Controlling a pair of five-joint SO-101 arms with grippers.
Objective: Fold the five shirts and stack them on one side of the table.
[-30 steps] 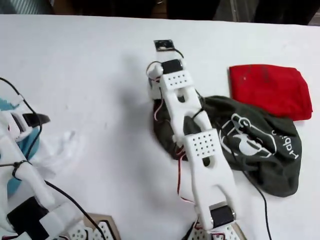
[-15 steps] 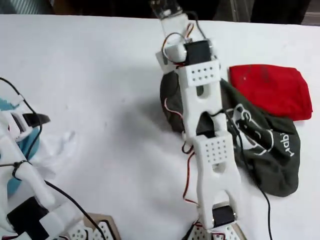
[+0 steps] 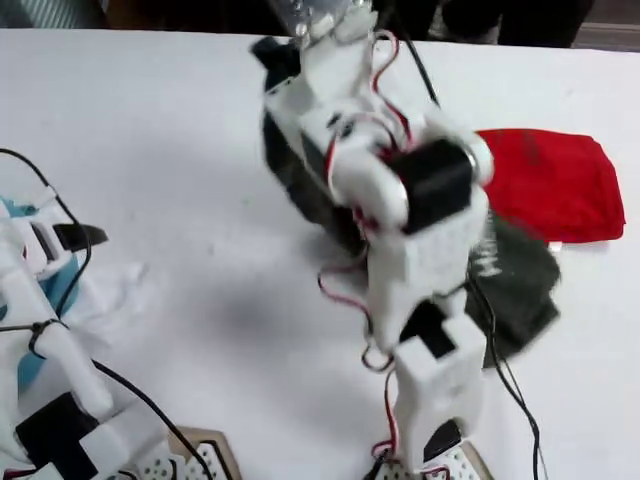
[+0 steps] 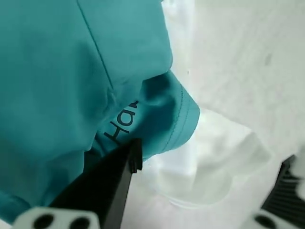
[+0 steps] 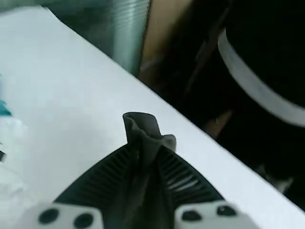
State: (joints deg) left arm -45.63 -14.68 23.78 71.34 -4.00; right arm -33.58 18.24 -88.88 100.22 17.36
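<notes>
Folding seems in hand: my right gripper (image 5: 145, 143) is clamped on a pinch of the dark green cotton shirt (image 3: 520, 285), lifted off the white table (image 3: 150, 130) (the rest lies beside the folded red shirt (image 3: 560, 185)). Next, I think, it must lay this edge over flat.

1 red shirt (image 3: 550, 185), 1 dark shirt (image 3: 515, 280), 1 teal shirt (image 4: 57, 71), 1 white shirt (image 4: 214, 162)

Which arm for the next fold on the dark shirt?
Right. Its gripper is shut on the dark shirt, holding an edge above the table; the left gripper sits far off at the teal shirt.
</notes>
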